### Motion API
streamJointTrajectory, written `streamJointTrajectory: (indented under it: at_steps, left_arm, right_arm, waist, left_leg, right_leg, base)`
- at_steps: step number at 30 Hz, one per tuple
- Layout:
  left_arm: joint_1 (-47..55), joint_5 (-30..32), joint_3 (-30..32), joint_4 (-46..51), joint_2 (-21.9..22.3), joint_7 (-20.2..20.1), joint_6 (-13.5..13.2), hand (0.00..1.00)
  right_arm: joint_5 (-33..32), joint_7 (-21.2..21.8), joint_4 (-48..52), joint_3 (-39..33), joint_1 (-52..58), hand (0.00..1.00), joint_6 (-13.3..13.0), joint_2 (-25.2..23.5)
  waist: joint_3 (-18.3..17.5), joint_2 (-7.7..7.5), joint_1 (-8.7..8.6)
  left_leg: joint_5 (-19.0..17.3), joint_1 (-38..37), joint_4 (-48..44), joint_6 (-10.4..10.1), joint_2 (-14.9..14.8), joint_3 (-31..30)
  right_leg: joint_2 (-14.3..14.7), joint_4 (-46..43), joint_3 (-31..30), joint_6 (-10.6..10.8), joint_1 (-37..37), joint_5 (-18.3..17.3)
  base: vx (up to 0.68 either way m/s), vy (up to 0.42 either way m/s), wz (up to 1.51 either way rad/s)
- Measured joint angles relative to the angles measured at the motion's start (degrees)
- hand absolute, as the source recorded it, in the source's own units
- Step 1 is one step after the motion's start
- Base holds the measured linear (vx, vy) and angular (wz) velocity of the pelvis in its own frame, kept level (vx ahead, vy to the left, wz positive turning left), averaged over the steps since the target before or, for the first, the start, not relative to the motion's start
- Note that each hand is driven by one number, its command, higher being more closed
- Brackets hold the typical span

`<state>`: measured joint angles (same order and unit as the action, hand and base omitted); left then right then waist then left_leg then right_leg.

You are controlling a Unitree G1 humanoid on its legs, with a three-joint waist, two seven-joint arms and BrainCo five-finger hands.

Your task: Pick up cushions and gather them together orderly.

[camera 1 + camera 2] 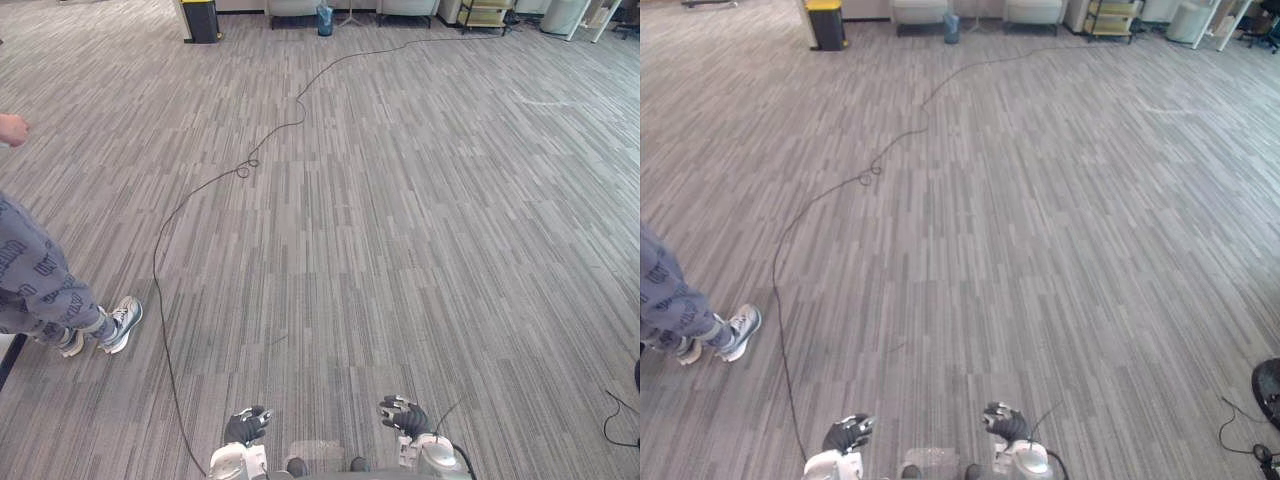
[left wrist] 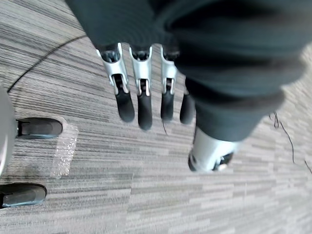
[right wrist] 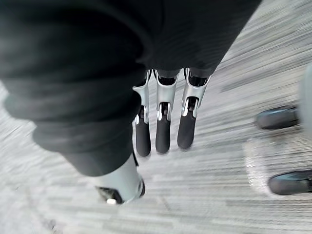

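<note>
Across the grey striped carpet (image 1: 420, 250) ahead of me the floor lies open, and where the cushions are I cannot tell from here. At its left edge stands a person (image 1: 30, 285) in grey trousers and pale shoes. At the far edge, toward the left corner, is a black bin (image 1: 201, 20) with a yellow top. At the near edge hang my left hand (image 1: 246, 426) and right hand (image 1: 403, 415), both low, apart from each other and empty, their fingers (image 2: 139, 102) straight and slack above the carpet. I judge that a cushion will be light, soft and bulky, and will give under a squeeze rather than slip or break. So I would pinch one by a corner or seam, or press it between both palms at opposite sides, and lay it flat so the pile stays neat.
</note>
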<state>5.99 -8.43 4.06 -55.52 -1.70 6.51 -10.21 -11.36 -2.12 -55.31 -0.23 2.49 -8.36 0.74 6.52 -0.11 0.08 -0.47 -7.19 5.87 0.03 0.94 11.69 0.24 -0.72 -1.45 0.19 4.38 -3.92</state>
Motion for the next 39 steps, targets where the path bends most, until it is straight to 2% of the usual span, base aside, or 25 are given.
streamJointTrajectory:
  at_steps: [10, 16, 23, 34, 37, 39]
  left_arm:
    - [0.05, 0.1, 5.74, -1.89, 0.66, -0.62, 1.31, 0.0]
    - [0.3, 0.0, 6.16, -2.84, 0.43, -1.18, 2.27, 0.0]
    - [-0.23, 0.09, 6.15, -3.77, 0.11, -2.28, 3.32, 0.0]
    - [-0.74, 0.55, 6.09, -4.79, -0.26, -3.39, 3.52, 0.0]
    - [-0.78, 0.54, 6.12, -4.7, -0.34, -3.39, 3.61, 0.0]
    - [-0.78, 0.54, 6.86, -3.91, -0.25, -3.41, 3.98, 0.0]
  right_arm:
    - [-2.42, -0.2, -2.51, -8.31, -0.23, 0.0, 1.22, -0.67]
    - [-2.95, -0.19, -4.72, -12.74, -1.11, 0.0, 2.47, -0.71]
    - [-4.92, -0.15, -6.58, -15.46, -1.85, 0.0, 3.02, -0.77]
    - [-5.02, -0.11, -6.63, -16.6, -1.71, 0.0, 3.24, -0.74]
    - [-5.09, -0.1, -6.48, -17.42, -1.72, 0.0, 3.27, -0.79]
    - [-6.64, -0.1, -6.17, -17.76, -1.49, 0.0, 3.26, -0.87]
  waist:
    - [0.07, -0.01, 0.34]
    - [0.12, -0.08, 0.64]
    - [0.12, -0.08, 0.62]
    - [0.21, -0.24, 0.55]
    - [0.24, -0.29, 0.51]
    - [0.71, -0.54, 0.44]
  left_leg:
    - [0.01, 0.07, 0.39, -0.01, 0.2, -1.68]
    - [0.0, 0.2, 0.43, -0.02, 0.58, -3.17]
    - [0.0, -0.01, 0.44, -0.02, 0.56, -3.19]
    - [0.02, 0.39, 0.44, 0.0, 0.83, -4.58]
    - [0.01, 1.08, 0.43, -0.01, 0.92, -5.14]
    - [-0.55, 1.24, -0.23, -0.49, 0.9, -5.7]
  right_leg:
    - [-0.3, 1.04, 2.37, 0.2, 1.18, -0.17]
    - [-0.59, 2.41, 3.99, 0.35, 2.37, -0.36]
    - [-0.57, 2.85, 4.28, 0.35, 2.95, -0.36]
    - [-0.87, 2.85, 5.82, 0.61, 3.05, -0.63]
    - [-0.96, 2.79, 6.51, 0.55, 2.65, -0.98]
    - [-1.18, 0.84, 7.4, 0.25, 2.45, -2.6]
  base:
    - [0.01, -0.019, 0.1]
    - [0.05, -0.024, 0.15]
    - [-0.01, -0.033, 0.02]
    - [-0.01, -0.022, 0.07]
    - [0.02, -0.03, 0.12]
    - [0.04, -0.039, 0.2]
